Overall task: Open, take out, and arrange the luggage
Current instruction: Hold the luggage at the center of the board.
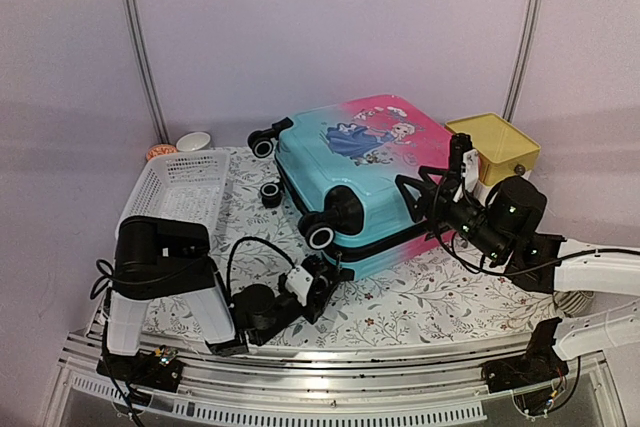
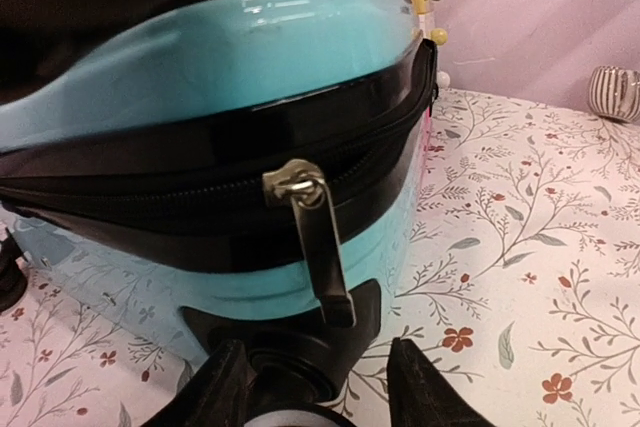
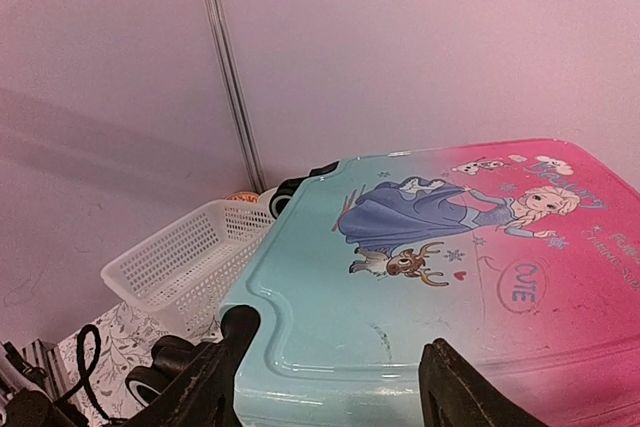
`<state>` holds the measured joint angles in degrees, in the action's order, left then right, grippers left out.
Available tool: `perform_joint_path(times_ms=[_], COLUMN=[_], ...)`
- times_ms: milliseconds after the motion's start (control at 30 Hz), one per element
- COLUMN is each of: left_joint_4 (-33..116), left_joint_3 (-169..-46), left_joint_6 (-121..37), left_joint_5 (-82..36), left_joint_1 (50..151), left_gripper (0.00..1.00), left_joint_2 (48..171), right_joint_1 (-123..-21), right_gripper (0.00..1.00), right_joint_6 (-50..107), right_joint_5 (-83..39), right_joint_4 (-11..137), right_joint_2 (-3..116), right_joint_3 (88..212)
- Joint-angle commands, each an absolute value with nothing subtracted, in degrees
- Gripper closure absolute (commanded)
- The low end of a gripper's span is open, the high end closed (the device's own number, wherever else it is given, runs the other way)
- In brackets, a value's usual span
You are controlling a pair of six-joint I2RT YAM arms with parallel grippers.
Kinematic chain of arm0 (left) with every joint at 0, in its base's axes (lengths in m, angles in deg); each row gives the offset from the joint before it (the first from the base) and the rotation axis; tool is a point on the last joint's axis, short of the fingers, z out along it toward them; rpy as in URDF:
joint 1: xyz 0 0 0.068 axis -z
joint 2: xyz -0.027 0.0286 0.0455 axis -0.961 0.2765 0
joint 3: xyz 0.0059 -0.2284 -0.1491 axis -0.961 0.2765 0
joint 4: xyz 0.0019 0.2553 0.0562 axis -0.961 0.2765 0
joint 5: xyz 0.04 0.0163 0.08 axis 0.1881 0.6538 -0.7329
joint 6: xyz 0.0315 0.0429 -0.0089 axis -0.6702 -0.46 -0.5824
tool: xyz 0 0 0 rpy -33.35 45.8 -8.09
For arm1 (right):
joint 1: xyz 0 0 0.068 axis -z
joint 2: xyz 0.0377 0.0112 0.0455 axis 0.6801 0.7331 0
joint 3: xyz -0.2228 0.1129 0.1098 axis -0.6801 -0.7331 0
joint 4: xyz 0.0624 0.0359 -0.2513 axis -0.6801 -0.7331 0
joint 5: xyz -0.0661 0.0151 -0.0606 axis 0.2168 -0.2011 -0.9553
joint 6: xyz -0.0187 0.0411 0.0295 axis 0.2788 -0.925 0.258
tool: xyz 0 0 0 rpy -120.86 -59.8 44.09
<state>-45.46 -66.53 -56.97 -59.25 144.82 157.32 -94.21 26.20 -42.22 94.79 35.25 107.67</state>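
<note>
Left claw (image 2: 318,357) gapes under the zipper tab (image 2: 318,247), right claw (image 3: 340,337) gapes over the suitcase (image 1: 350,177); pinch off-centre, the tab may slip.

Luggage (image 1: 370,177) lies flat mid-table and takes up most of the cloth. Left side: a narrow lane runs between it and the white basket (image 1: 175,187), pinched by the protruding wheels (image 1: 320,235). Right rear: the yellow-topped box (image 1: 495,142) stands just beside the shell, blocking passage there. Near side: an open strip of table (image 1: 420,297) runs along the zipper band (image 2: 200,177). The shell top is free from above. The back wall (image 1: 330,27) stands close behind.
</note>
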Motion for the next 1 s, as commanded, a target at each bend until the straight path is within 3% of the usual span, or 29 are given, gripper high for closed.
perform_joint_path(times_ms=[0, 167, 367, 600, 967], left_joint_4=[-56.27, -60.39, -60.58, -60.58, -54.69], left_joint_3=[-67.35, -66.49, -66.52, -67.06, -68.87], left_joint_6=[-64.03, -66.67, -67.65, -67.83, -66.56], left_joint_5=[-64.46, -69.61, -67.5, -68.41, -70.17], left_joint_1=[147.02, 149.16, 150.29, 150.5, 150.24], left_gripper=[0.53, 0.58, 0.57, 0.57, 0.59], left_joint_2=[158.36, 158.33, 157.9, 158.29, 157.23], right_joint_1=[-93.71, -93.61, -93.29, -92.11, -80.48], right_gripper=[0.35, 0.35, 0.35, 0.35, 0.34], right_joint_6=[25.33, 25.13, 25.04, 22.52, 11.05], right_joint_5=[-42.64, -42.89, -42.43, -41.58, -27.52], right_joint_4=[95.96, 96.05, 94.34, 80.76, 61.87], right_joint_2=[34.56, 34.61, 34.98, 34.74, 27.63], right_joint_3=[107.02, 106.6, 106.8, 110.93, 109.76])
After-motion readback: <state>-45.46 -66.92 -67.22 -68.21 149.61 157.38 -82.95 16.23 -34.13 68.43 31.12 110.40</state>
